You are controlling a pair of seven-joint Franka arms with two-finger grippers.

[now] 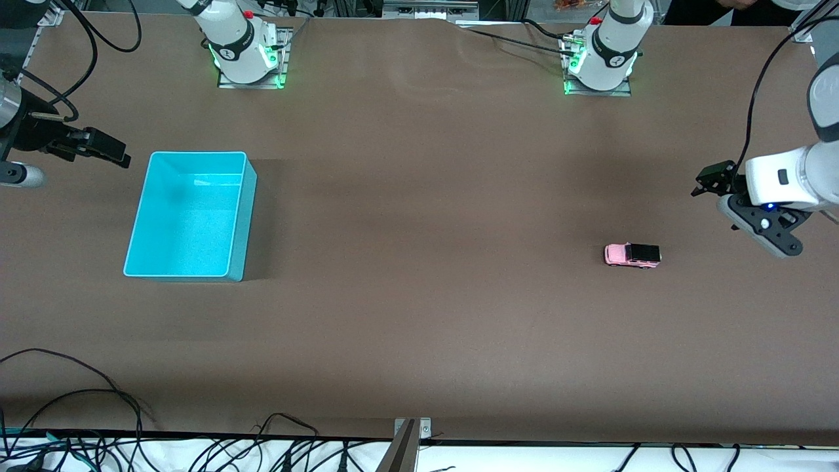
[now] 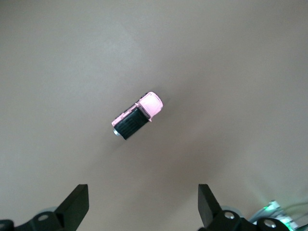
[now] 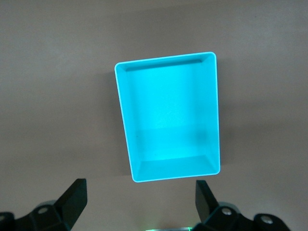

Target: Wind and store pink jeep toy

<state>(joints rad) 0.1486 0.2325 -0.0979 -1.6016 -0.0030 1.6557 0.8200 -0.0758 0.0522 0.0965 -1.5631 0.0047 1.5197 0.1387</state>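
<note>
The pink jeep toy (image 1: 632, 255) (image 2: 137, 115), small with a black roof, stands alone on the brown table toward the left arm's end. My left gripper (image 1: 709, 178) (image 2: 143, 204) hangs open above the table beside the jeep, nothing between its fingers. A turquoise bin (image 1: 191, 216) (image 3: 170, 116), with nothing in it, stands toward the right arm's end. My right gripper (image 1: 108, 149) (image 3: 141, 199) is open in the air beside the bin, at the table's end, holding nothing.
Both arm bases (image 1: 246, 49) (image 1: 600, 59) stand along the table edge farthest from the front camera. Loose cables (image 1: 98, 446) lie off the table's near edge. A wide stretch of bare brown tabletop (image 1: 426, 216) separates bin and jeep.
</note>
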